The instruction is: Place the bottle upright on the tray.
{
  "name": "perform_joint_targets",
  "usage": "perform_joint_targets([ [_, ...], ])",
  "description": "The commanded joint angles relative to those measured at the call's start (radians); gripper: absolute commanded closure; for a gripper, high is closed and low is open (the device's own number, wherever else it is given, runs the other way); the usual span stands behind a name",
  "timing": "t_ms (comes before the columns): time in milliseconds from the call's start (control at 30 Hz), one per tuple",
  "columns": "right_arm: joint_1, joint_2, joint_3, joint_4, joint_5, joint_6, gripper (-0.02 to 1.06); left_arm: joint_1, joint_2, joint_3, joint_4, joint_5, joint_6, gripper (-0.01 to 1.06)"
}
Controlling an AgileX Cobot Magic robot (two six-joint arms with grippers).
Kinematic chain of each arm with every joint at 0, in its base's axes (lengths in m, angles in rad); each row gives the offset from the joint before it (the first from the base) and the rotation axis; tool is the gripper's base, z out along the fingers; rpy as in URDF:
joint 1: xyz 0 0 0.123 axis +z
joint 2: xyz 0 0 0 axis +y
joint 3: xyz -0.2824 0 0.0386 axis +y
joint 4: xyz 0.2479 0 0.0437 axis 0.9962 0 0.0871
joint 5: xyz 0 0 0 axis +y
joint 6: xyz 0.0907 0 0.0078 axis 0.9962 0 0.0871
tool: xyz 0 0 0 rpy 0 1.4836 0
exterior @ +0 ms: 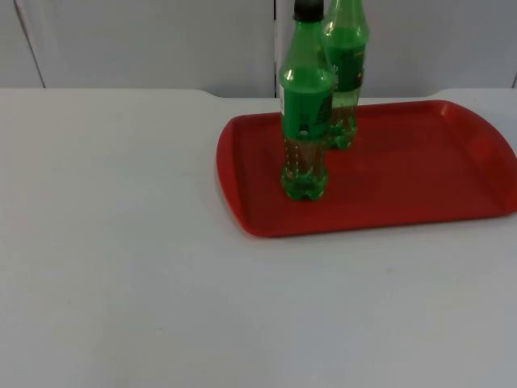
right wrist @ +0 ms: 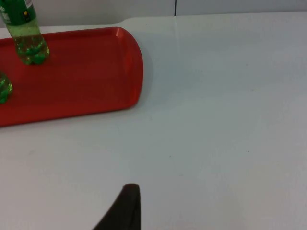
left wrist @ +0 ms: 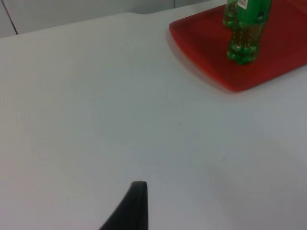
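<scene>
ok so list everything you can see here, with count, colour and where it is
bottles: 2, green with green labels, standing upright on the tray, the near bottle in front of the far bottle; the near one has a black cap
tray: 1, red, on the table towards the partition wall
table: 1, white, under everything
partition wall: 1, grey, behind the table
left gripper: one black fingertip above bare table, away from the tray, waiting
right gripper: one black fingertip above bare table, away from the tray, waiting
</scene>
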Motion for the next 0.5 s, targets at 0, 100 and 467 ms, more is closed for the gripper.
perform_joint_targets([
  [0, -0.006, -0.004, 0.004, 0.002, 0.0, -0.002, -0.01, 0.0, -0.005, 0.003, -0.004, -0.002, -0.004, 0.0],
  [100, -0.006, -0.004, 0.004, 0.002, 0.0, -0.002, -0.01, 0.002, -0.005, 0.003, -0.004, -0.002, -0.004, 0.0],
  [467, -0.006, -0.004, 0.004, 0.002, 0.0, -0.002, -0.01, 0.137, -0.005, 0.003, -0.004, -0.002, -0.004, 0.0],
])
